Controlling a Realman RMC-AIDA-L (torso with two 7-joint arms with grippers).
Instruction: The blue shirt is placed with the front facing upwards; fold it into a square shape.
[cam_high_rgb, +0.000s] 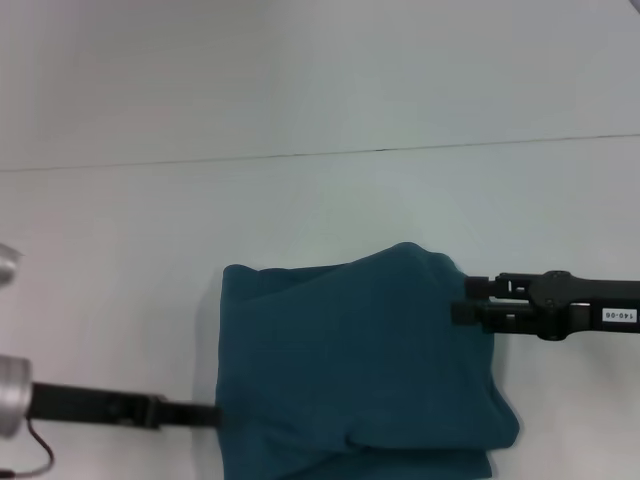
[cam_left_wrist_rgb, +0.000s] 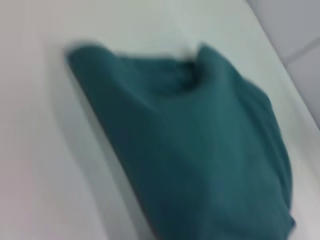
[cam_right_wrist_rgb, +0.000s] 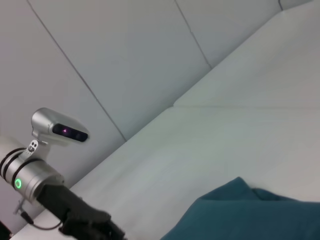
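The blue shirt (cam_high_rgb: 355, 365) is already a long way from lying flat. In the head view it sits on the white table (cam_high_rgb: 120, 260) as a compact bundle, roughly rectangular, near the robot and a bit right of centre, running off the near edge of the picture. No lettering shows, just plain teal fabric, so the front seems to be folded inward or underneath.

It's not a clean square yet, though. The far right corner is humped up, a loose layer droops along the near right side, and diagonal creases cross the top. The left edge looks fairly straight.

The right gripper (cam_high_rgb: 462, 300) comes in from the right and sits at that raised far corner, its tips hovering above the cloth. It's open and not pinched on the fabric there, though the corner stands up off the table. The left gripper (cam_high_rgb: 212, 415) comes in low from the left, against the shirt's left edge near the robot. Its tips are lost against or under the cloth, so whether it's clamped on anything can't be told.

Rough guess: the main folds are done, and what's left is laying that lifted corner down, flattening the slack layer and squaring the outline.
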